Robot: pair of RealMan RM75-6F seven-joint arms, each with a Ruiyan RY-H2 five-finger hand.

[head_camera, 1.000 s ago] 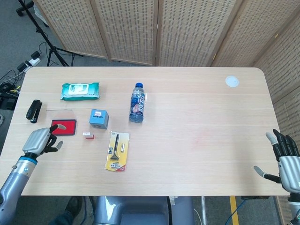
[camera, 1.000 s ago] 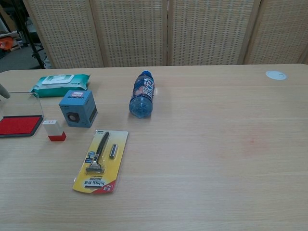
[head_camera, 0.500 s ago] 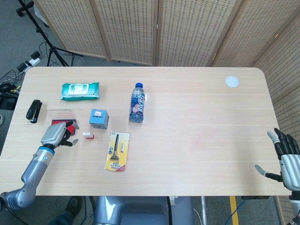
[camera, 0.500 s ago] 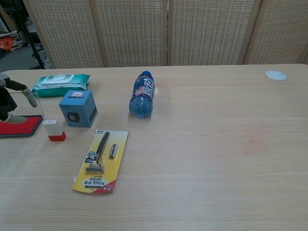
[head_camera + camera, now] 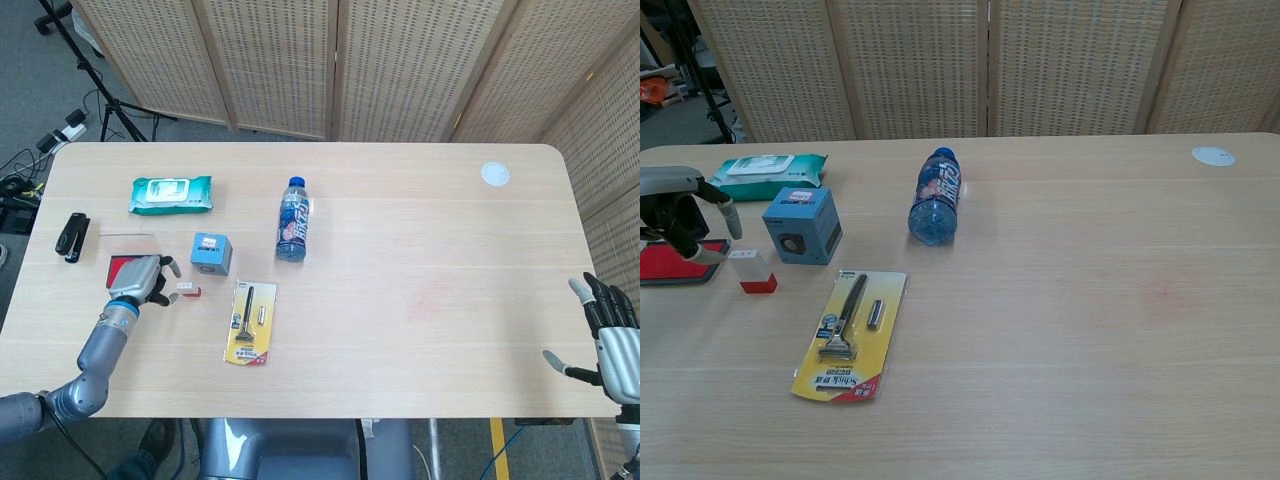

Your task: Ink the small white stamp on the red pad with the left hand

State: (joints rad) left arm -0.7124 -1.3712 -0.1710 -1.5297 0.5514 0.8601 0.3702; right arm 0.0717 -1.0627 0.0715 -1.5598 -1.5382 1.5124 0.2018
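Stamp point(image 5: 753, 272) sits upright on table point(image 5: 420, 250), between red pad point(image 5: 665, 262) & blue cube point(image 5: 801, 225), untouched. Left hand point(image 5: 685, 215) hovers over pad's right end, just beside stamp, fingers apart, holding nothing. Right hand point(image 5: 608, 335) at table's right edge, fingers spread, empty.

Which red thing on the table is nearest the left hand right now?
The red ink pad: the left hand hovers right over it. The red-based stamp stands just beside; the razor pack lies farther off.
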